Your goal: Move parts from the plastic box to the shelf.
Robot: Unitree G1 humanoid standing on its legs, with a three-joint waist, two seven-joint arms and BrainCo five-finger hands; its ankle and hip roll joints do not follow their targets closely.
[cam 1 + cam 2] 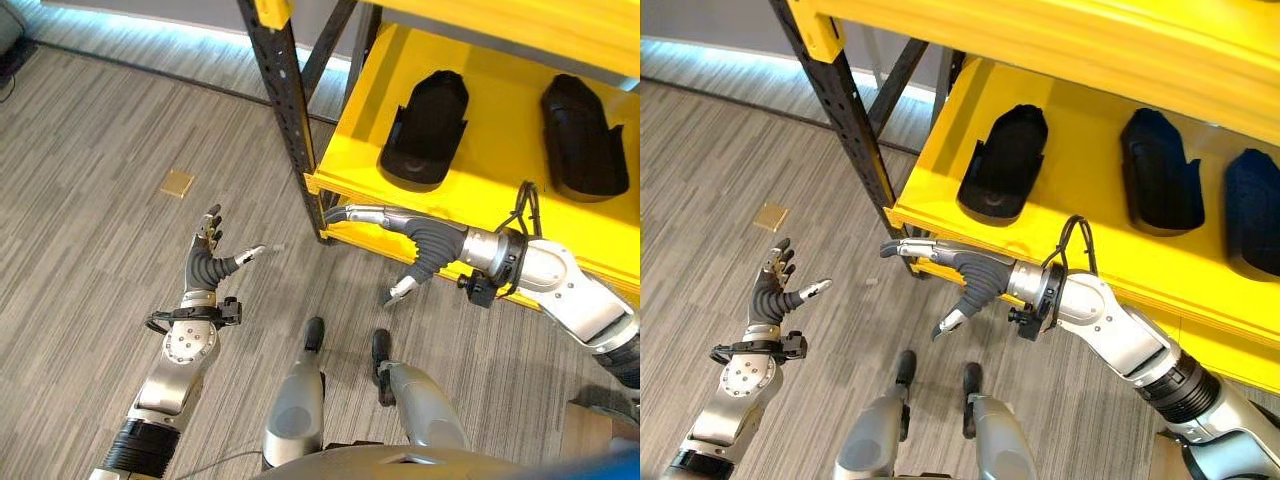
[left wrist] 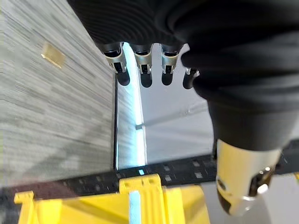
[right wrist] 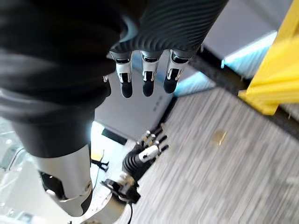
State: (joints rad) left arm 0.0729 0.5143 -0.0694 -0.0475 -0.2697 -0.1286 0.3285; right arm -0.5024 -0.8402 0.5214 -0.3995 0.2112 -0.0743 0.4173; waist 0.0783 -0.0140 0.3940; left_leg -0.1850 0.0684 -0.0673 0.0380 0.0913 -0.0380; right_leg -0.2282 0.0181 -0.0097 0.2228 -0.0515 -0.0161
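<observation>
Currently, both hands are empty. Yellow metal shelf (image 1: 1090,215) with black perforated upright post (image 1: 845,120), upper right of the frame: holds three black moulded plastic parts, namely first part (image 1: 1002,165), second part (image 1: 1160,172) and third part (image 1: 1252,210), lying apart in a row on the shelf floor. Judged: these are placed; how many remain cannot be told, as the plastic box is out of frame. Right hand (image 1: 965,275), centre, just off the shelf's front edge: fingers straight, holding nothing. Left hand (image 1: 210,262), left of centre above grey striped floor (image 1: 90,200): fingers spread, empty. Small tan square floor plate (image 1: 178,183), upper left.
</observation>
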